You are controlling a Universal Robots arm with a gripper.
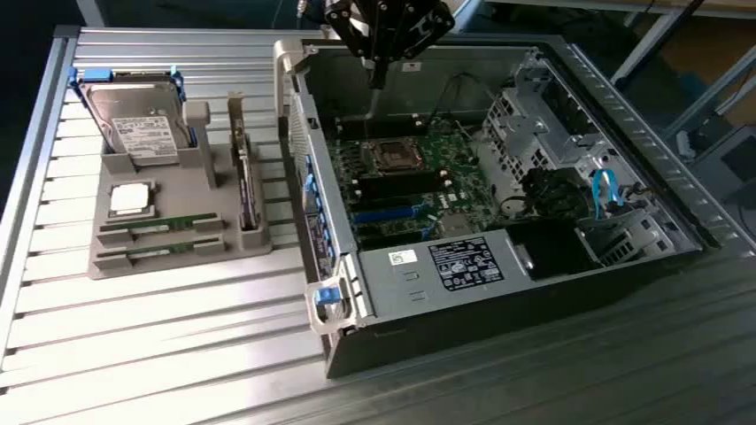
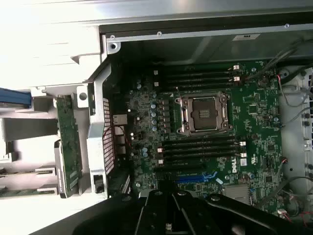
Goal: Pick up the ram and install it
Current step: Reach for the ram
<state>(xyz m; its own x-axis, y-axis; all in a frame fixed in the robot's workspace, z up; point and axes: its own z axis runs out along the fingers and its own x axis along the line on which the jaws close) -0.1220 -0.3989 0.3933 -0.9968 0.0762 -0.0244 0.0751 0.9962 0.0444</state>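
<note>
exterior view: the black robot gripper point(image 1: 375, 78) hangs over the far end of the open black-and-silver desktop computer case point(image 1: 497, 332), above the green motherboard point(image 1: 443, 150) and just beyond its square silver processor socket point(image 1: 394, 158). its fingers are drawn together into a narrow tip, and nothing can be seen held between them.

the two long, thin green ram sticks point(image 1: 159, 225) are well apart from the gripper, on the exterior view's left. they lie side by side in slots at the near end of a grey plastic holder tray point(image 1: 195, 199), which rests on the ribbed aluminium table point(image 1: 154, 336) beside the case. on the same tray, a square silver processor chip point(image 1: 130, 199) sits just behind the sticks, a silver hard drive with a white label point(image 1: 136, 124) leans at the far end, and a dark expansion card point(image 1: 244, 173) stands on edge along the side nearest the case.

wrist view: the camera looks straight down on the motherboard, with the processor socket between two banks of long black memory slots point(image 2: 200, 147) with white end clips. the gripper's black body shows below the blue slot point(image 2: 193, 178).
</note>
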